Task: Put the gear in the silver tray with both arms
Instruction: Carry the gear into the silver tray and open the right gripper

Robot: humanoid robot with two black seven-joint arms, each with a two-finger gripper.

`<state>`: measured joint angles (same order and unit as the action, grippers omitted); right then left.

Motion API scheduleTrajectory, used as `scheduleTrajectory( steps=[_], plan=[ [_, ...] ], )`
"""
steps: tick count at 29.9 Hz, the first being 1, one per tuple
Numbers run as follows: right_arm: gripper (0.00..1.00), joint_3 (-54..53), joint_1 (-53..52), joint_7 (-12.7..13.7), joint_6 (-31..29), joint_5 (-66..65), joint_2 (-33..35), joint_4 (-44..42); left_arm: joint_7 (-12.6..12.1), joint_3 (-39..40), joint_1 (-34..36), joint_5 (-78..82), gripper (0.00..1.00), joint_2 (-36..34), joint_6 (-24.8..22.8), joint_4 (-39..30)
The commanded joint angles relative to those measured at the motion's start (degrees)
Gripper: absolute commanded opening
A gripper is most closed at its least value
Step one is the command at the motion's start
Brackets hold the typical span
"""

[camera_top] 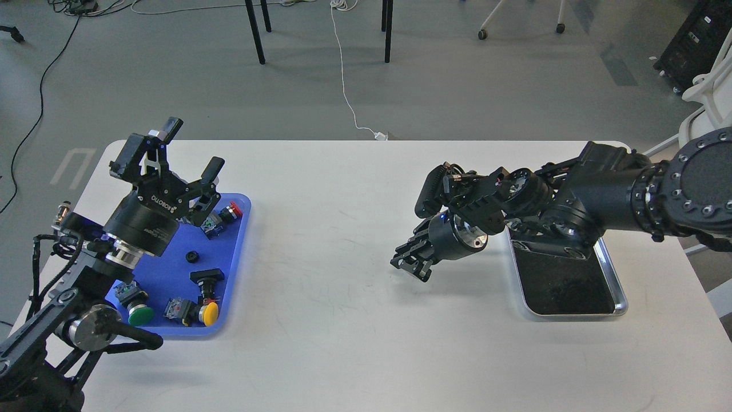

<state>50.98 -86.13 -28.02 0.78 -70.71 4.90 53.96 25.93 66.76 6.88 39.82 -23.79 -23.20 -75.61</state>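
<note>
Left gripper (189,147) over blue tray (237,269), fingers spread, nothing held. Small black gear (192,257) lies in that tray. Right gripper (410,260) (fingers indistinct, state unclear) hangs left of silver tray (620,297) on desk (343,320).

Bright, even light from above; soft shadows lie under the black robot arms; the picture is sharp.
</note>
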Motion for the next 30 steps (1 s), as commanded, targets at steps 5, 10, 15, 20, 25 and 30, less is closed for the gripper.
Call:
scheduleTrajectory(
  steps=[5,10,15,20,25,30],
  plan=[
    [0.16,-0.18,-3.87,0.02,-0.07,-0.48,13.79,5.71,0.00,-0.14,0.06,-0.09,0.98,-0.02,0.00,-0.07],
    [0.16,-0.10,-3.43,0.02,-0.08,-1.45,23.38,6.33,0.00,-0.32,-0.03,0.00,0.98,0.33,-0.09,0.02],
    [0.17,0.87,-1.15,0.02,-0.69,-1.89,28.93,3.53,0.00,-0.23,0.32,0.09,0.98,0.50,0.09,0.11],
    [0.17,1.14,3.86,0.02,-0.69,-1.80,31.04,0.28,-0.09,-0.40,0.50,0.09,0.98,0.50,0.00,0.11],
    [0.17,0.52,7.11,0.02,-0.60,-1.71,30.52,-4.12,0.00,-0.49,0.59,0.18,0.98,0.85,0.00,0.11],
    [0.18,-0.27,9.57,0.02,-0.60,-1.54,29.90,-6.67,0.00,-0.40,0.67,0.09,0.98,0.85,0.09,0.11]
  ],
)
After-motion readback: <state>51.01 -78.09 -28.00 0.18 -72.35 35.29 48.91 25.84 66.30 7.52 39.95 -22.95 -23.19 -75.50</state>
